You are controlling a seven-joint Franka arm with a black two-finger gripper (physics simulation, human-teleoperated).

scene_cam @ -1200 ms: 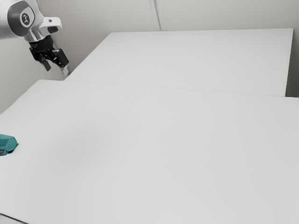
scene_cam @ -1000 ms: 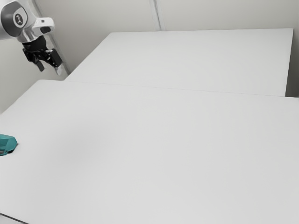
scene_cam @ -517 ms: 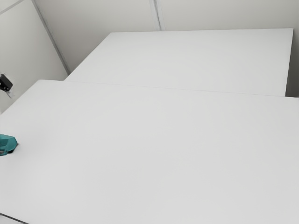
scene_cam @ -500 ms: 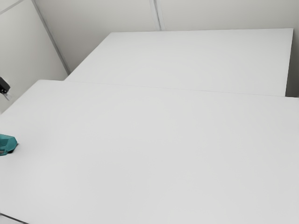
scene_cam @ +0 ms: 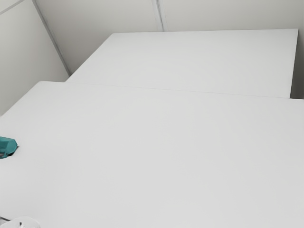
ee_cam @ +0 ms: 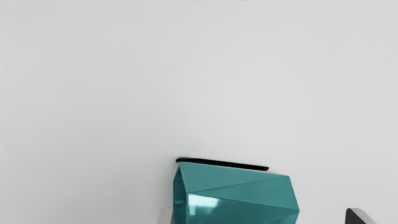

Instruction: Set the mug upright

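Note:
The teal faceted mug point(scene_cam: 7, 147) lies on its side on the white table, cut off by the exterior view's left edge. In the wrist view, the mug point(ee_cam: 239, 193) shows its angular side, with its hollow end facing one finger. My gripper point(ee_cam: 259, 216) is open around it: one finger point(ee_cam: 165, 216) is right by the hollow end, the other point(ee_cam: 360, 216) stands well apart from the opposite end. The mug's lower part is cut off there. A black strip lies along its far side.
The white table point(scene_cam: 161, 156) stretches to the exterior view's right, with another white surface point(scene_cam: 190, 61) behind it. A white rounded piece point(scene_cam: 21, 223), seemingly of the arm, is at the lower left corner. Pale walls point(scene_cam: 95, 23) stand beyond.
The hand has left the exterior view's upper left, moving out past the left edge. A white rounded piece has appeared at the lower left. The mug has not moved.

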